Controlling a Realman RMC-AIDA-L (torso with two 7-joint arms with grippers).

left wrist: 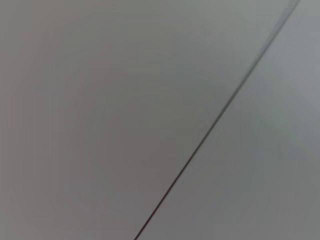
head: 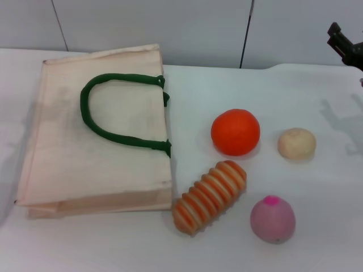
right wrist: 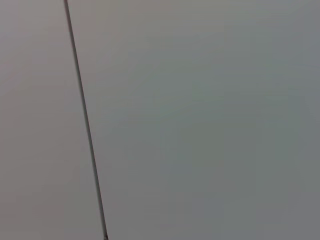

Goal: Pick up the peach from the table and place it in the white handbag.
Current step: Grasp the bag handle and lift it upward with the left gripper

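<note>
The peach, dusty pink with a magenta spot on top, sits on the white table near the front right. The white handbag lies flat on the left with its dark green handles on top. My right gripper shows only as a black part at the far right edge, high above the table and well away from the peach. My left gripper is out of view. Both wrist views show only plain grey wall panels with a dark seam.
An orange ball sits right of the bag. A pale beige ball lies further right. A striped orange-and-cream bread-like toy lies between the bag's front corner and the peach.
</note>
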